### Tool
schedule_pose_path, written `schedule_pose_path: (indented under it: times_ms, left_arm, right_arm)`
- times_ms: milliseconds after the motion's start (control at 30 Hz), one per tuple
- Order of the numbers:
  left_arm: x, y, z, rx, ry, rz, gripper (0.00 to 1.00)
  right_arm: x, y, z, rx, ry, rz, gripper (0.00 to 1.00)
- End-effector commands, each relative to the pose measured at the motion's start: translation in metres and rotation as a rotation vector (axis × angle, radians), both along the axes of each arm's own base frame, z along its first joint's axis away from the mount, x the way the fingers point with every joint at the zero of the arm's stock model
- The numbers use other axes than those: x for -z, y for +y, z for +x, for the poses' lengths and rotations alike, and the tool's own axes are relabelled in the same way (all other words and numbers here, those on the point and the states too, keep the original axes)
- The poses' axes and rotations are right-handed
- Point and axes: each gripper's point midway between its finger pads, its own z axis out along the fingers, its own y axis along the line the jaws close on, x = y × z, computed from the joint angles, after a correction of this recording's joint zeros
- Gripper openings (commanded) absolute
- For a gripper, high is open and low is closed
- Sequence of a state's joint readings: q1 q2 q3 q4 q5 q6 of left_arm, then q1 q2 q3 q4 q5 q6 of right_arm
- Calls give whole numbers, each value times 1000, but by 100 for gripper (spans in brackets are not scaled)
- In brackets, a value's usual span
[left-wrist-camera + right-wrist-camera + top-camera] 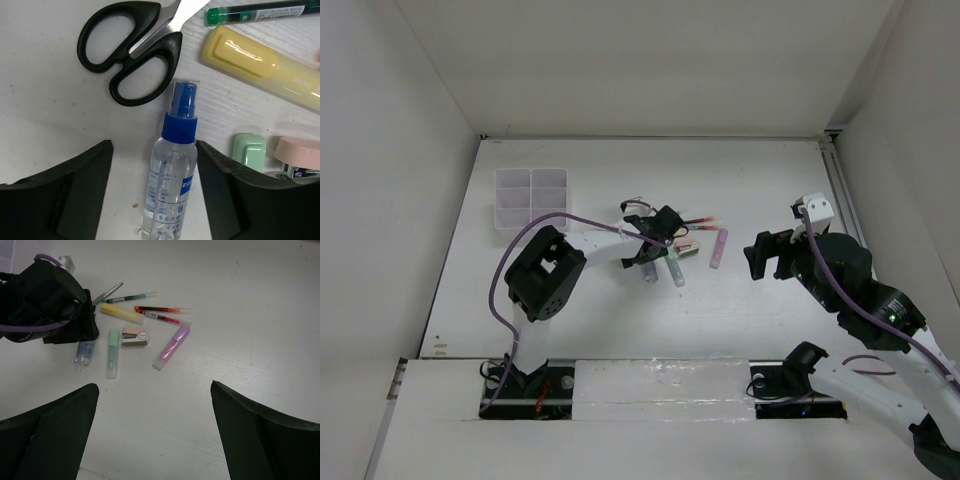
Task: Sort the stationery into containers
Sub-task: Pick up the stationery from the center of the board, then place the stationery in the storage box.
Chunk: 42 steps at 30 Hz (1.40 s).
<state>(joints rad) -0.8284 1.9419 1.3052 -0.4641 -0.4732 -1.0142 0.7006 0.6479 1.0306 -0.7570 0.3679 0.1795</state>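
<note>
The stationery lies in a cluster mid-table. A clear bottle with a blue cap (pixel 172 170) lies flat between the fingers of my left gripper (pixel 154 150), which straddles it open: the right finger touches the bottle, and bare table shows at the left finger. Just beyond are black-handled scissors (pixel 127 50), a yellow marker (pixel 250 60), a green pen (pixel 255 12), a green marker (pixel 248 152) and a small pink item (pixel 300 155). A pink marker (pixel 171 346) and two red pens (pixel 162 309) lie further right. The white divided container (pixel 531 198) sits at the back left. My right gripper (pixel 767 255) hovers open, to the right.
White walls enclose the table on the left, back and right. The left arm (pixel 545 275) reaches from its base across the table's left half towards the cluster. A rail runs along the table's right edge (pixel 835 180).
</note>
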Motion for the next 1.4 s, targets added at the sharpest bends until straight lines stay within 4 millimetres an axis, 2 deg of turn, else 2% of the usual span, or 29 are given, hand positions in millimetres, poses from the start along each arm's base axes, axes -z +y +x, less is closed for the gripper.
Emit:
schedule_pose_path:
  times_ms: [0, 67, 133, 167, 200, 333, 467, 600, 667, 733, 800, 933, 967, 1033, 1067, 1100, 1167, 1233, 1300, 1333, 1367]
  left_arm:
    - [-5, -3, 5, 3, 0, -8, 60]
    - [-4, -4, 4, 6, 8, -15, 55]
    - [-2, -5, 2, 11, 17, -23, 44]
    - [2, -6, 0, 14, 31, -24, 38]
    - [6, -5, -3, 18, 44, -24, 26]
    - [6, -6, -5, 21, 51, -30, 0]
    - [-14, -7, -8, 65, 39, -50, 0]
    - [-49, -6, -7, 105, -5, -71, 0]
    - [-74, 3, -5, 112, -50, -53, 0]
    - [-102, 7, 3, 111, -115, -40, 0]
    - [-142, 14, 11, 112, -202, -25, 0]
    - [-206, 63, 51, -38, -364, 40, 0]
    - [-226, 98, 64, -132, -418, 73, 0]
    - [-248, 133, 78, -276, -479, 63, 0]
    - [-255, 149, 85, -340, -503, 62, 0]
    - [-265, 177, 91, -430, -535, 65, 0]
    - [-288, 198, 103, -516, -617, 58, 0]
    - [-300, 231, 110, -607, -671, 131, 0]
    - [-316, 244, 125, -643, -747, 139, 0]
    - [-317, 259, 132, -655, -763, 158, 0]
    - [-320, 264, 142, -632, -796, 172, 0]
  right_arm:
    - [-3, 0, 1, -1, -14, 9, 100]
    - [0, 0, 1, -1, -7, 4, 100]
    - [0, 0, 1, -1, -7, 3, 100]
    - [0, 0, 1, -1, -7, 3, 100]
    - [0, 0, 1, -4, -10, -5, 100]
    - [-3, -1, 1, -4, -17, 1, 100]
    - [-5, 0, 2, -8, -19, -7, 100]
    - [-5, 0, 2, -8, -19, -7, 100]
    - [-5, 0, 2, -8, -19, -7, 100]
    - [-5, 0, 2, -8, -19, -7, 100]
    - [-5, 0, 2, -8, -19, -7, 100]
    - [-9, 3, 3, -16, -32, 7, 100]
    - [-12, 6, 3, -27, -39, 18, 100]
    - [-9, 9, 3, -39, -44, 28, 100]
    - [-11, 12, 3, -53, -48, 38, 100]
    - [-10, 15, 4, -62, -51, 44, 100]
    - [-8, 21, 3, -91, -48, 54, 100]
    - [-11, 27, 2, -123, -53, 71, 100]
    - [-7, 32, 2, -145, -51, 79, 100]
    - [-9, 34, 2, -154, -57, 87, 100]
    - [-7, 38, 2, -167, -55, 91, 100]
